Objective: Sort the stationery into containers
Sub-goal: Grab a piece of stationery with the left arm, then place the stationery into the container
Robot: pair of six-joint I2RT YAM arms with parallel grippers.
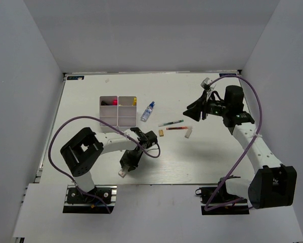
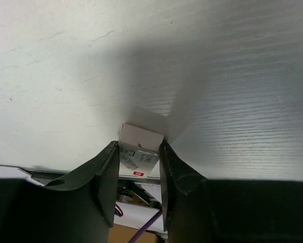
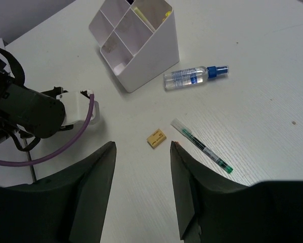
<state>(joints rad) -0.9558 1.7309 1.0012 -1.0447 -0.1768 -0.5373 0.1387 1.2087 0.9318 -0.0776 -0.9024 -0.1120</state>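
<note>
My left gripper (image 1: pixel 125 169) is low at the table's front edge, shut on a small white block (image 1: pixel 122 173); in the left wrist view the block (image 2: pixel 139 148) sits between both fingers, against the table. My right gripper (image 1: pixel 196 112) hovers open and empty above the loose items. A green pen (image 1: pixel 171 123), a red pen (image 1: pixel 177 128), a tiny yellow piece (image 1: pixel 161 132) and a white stick (image 1: pixel 188 133) lie mid-table. The white six-cell box (image 1: pixel 111 121) holds pink and yellow items in its far cells. The right wrist view shows the box (image 3: pixel 151 55), yellow piece (image 3: pixel 156 137) and green pen (image 3: pixel 202 147) beyond the open gripper (image 3: pixel 141 147).
A small clear spray bottle with a blue cap (image 1: pixel 147 111) lies right of the box; it also shows in the right wrist view (image 3: pixel 194 77). The left arm and its purple cable (image 3: pixel 35 109) lie left of the yellow piece. Grey walls enclose the table.
</note>
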